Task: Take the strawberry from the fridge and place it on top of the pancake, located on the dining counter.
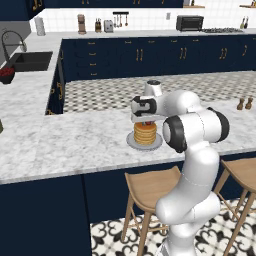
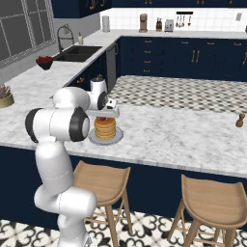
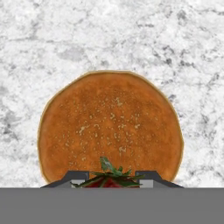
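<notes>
Strawberry (image 3: 109, 177) in the jaws, right over the pancake (image 3: 110, 127), and we're deep into the final stretch of this one. From the hand view, the green leafy top of the fruit pokes up between the two dark fingertips, which are pinched in on it from either side, with the golden-brown top of the stack spread out directly below. The gripper (image 1: 146, 121) hangs just above the pancake in the left base view, a speck of red showing beneath the hand, close over the top cake. Whether the fruit is touching the stack yet, I can't tell from these angles.

Everything here sits relative to that pancake: its pale plate (image 2: 91, 138) rests on the dining counter (image 2: 183, 140), towards the stool side of the marble, and a wooden stool (image 2: 99, 183) stands on the floor just below it. The white arm (image 1: 192, 165) rises from beside that stool and folds over the counter edge to reach it.

So the picking half looks done: the fruit is out and carried all the way here. What's left, by my reading, is small but fiddly: lower the last bit, part the fingers, and let the berry settle on the flat top without rolling off toward the plate. Then lift clear.
</notes>
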